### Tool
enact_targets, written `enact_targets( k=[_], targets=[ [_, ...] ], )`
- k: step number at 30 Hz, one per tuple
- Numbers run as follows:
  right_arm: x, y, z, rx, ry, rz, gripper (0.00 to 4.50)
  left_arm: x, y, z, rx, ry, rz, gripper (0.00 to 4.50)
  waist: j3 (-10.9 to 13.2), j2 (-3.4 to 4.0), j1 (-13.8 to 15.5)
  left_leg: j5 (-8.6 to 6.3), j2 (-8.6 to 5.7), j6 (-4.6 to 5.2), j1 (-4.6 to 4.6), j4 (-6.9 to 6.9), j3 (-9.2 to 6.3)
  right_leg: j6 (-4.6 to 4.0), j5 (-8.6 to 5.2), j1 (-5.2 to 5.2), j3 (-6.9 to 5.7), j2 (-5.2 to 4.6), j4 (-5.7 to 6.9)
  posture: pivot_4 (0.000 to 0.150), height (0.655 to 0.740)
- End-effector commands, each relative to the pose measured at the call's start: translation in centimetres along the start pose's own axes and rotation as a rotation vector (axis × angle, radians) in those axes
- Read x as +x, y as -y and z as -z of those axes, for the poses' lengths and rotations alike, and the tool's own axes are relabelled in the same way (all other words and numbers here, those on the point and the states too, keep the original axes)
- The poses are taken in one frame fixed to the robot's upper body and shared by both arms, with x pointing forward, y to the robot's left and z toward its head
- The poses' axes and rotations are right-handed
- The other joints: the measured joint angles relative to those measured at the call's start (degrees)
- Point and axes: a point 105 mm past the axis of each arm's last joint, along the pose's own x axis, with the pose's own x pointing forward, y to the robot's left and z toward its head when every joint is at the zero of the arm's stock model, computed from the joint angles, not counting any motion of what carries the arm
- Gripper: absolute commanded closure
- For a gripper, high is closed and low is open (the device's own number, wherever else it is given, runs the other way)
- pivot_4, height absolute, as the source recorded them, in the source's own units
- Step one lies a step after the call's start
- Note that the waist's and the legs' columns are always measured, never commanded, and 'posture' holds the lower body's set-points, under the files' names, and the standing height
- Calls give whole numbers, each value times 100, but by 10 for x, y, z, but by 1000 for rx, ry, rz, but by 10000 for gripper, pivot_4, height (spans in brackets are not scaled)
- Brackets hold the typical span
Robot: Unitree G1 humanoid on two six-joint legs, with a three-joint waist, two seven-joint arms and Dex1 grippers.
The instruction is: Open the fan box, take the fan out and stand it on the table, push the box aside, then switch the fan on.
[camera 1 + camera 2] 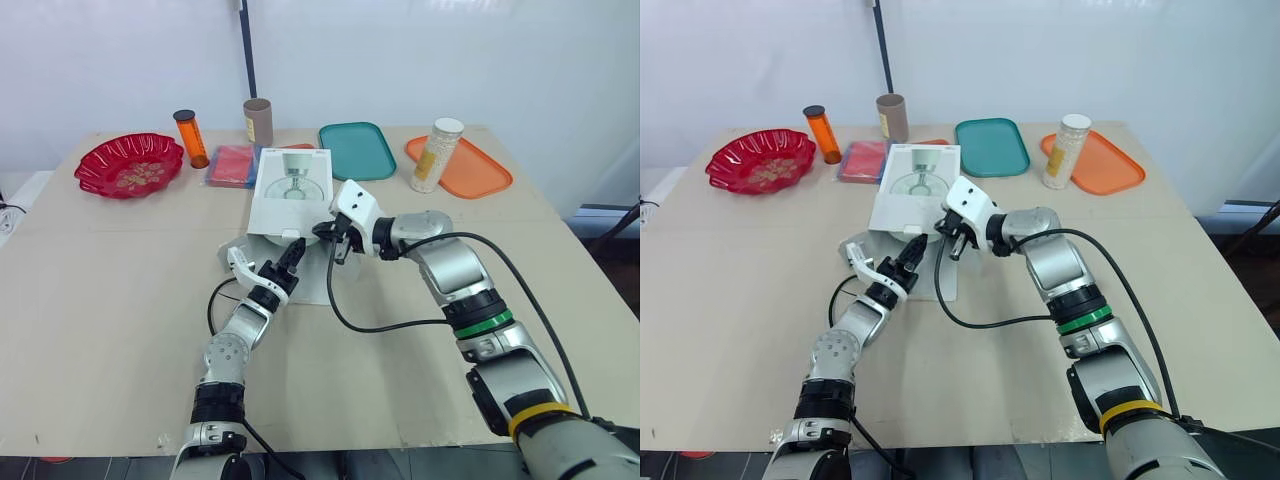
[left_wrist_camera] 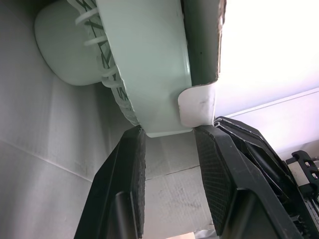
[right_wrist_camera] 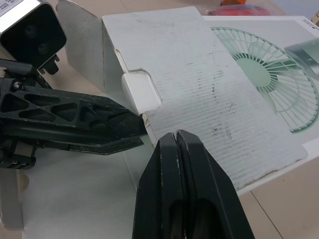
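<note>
Fan box (image 1: 290, 190): wht, 1 end open

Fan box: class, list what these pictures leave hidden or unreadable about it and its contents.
1. Fan, left wrist view: cardboard and the picture's edge cut off most; switch cannot be located.
2. Fan box opening, head views: left claw and right claw cover it.
3. Box print, head views: too small to read.

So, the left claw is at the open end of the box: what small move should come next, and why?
Probably draw the left claw back to pull the fan out by its rim. Its fingers have just closed on that rim inside the box, and the shut right claw sits at the box's near edge, seemingly steadying it.
</note>
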Motion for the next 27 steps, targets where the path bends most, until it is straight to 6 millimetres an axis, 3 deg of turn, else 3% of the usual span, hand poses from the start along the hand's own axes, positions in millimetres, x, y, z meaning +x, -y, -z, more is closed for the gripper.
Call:
enact_targets(
  k=[1, 21, 27],
  targets=[
    [-2, 0, 0, -9, -3, 1, 45000, -1, -2, 19, -87, 4, -17, 29438, 0, 0, 0, 0, 0, 0, 0, 0, 0, 0, 0, 0, 0, 0, 0, 1500, 7400],
    [1, -2, -1, -7, 2, -6, 45000, -48, -11, 12, -44, -81, -84, 29438, 0, 0, -3, 0, 1, 0, -1, -3, -1, 0, 0, -3, 1, 0, 0, 1500, 7400],
    [1, -2, -1, -10, 1, -6, 45000, -48, -10, 7, -36, -66, -76, 29438, 0, 0, -2, 0, 1, 0, -1, -3, -1, 0, 0, -2, 0, 0, 0, 1500, 7400]
  ],
)
